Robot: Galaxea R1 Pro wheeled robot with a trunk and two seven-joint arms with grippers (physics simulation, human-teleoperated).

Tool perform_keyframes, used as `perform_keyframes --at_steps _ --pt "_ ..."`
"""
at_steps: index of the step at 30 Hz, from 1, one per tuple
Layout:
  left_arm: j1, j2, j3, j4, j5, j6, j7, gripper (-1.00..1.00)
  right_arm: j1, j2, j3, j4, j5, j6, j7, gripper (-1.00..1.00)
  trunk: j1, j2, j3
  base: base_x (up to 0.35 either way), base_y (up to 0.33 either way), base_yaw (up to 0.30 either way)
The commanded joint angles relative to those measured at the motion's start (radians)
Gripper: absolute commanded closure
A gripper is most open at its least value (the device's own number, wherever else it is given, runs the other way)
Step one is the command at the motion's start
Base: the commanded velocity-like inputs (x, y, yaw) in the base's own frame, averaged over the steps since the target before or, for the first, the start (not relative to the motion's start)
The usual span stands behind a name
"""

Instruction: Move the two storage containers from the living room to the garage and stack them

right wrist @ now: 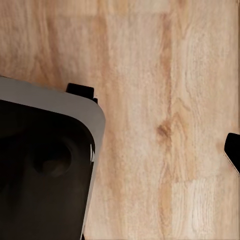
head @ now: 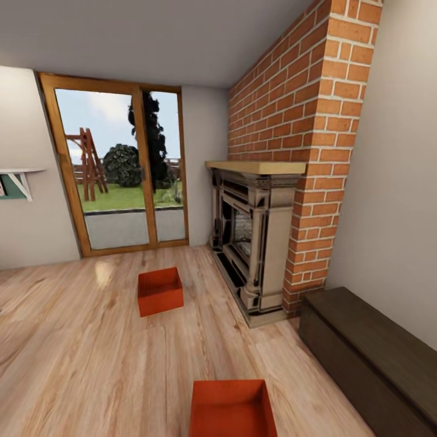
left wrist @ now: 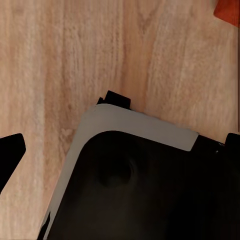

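Two red-orange storage containers stand on the light wood-plank floor of the living room. One container sits mid-floor in front of the glass doors. The other container lies close to me at the view's lower edge, cut off by the frame. A red corner of a container shows in the left wrist view. My left gripper hangs open over my dark base, one black fingertip at each side. My right gripper also looks open, with one fingertip visible over bare planks.
A red brick chimney with a beige ornate fireplace juts out on the right. A long dark brown chest stands against the right wall. Wood-framed glass doors fill the far wall; a small shelf hangs at left.
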Motion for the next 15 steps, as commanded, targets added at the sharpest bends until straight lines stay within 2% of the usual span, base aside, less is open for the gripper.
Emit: perform_keyframes --at_steps 1,5,9,15 --pt "0.000 0.000 0.004 -0.002 0.002 0.005 0.000 -1.00 -0.001 0.001 0.004 0.001 0.005 -0.002 -0.004 -1.00 0.001 -0.001 -0.001 0.267 0.000 0.000" --pt "0.000 0.000 0.004 -0.002 0.002 0.005 0.001 -1.00 -0.001 0.002 0.004 0.001 0.004 -0.002 -0.003 -1.00 0.001 -0.001 -0.001 0.127 0.000 -0.019" --pt "0.000 0.000 0.004 -0.002 0.001 0.005 0.002 -1.00 -0.001 0.003 0.004 0.001 0.005 -0.002 -0.003 -1.00 0.001 -0.001 -0.001 0.017 0.000 -0.137" --pt "0.000 -0.002 0.004 -0.002 0.001 0.005 0.001 -1.00 -0.001 0.003 0.004 0.001 0.005 -0.002 -0.003 -1.00 0.001 -0.001 -0.001 0.002 0.000 -0.032"
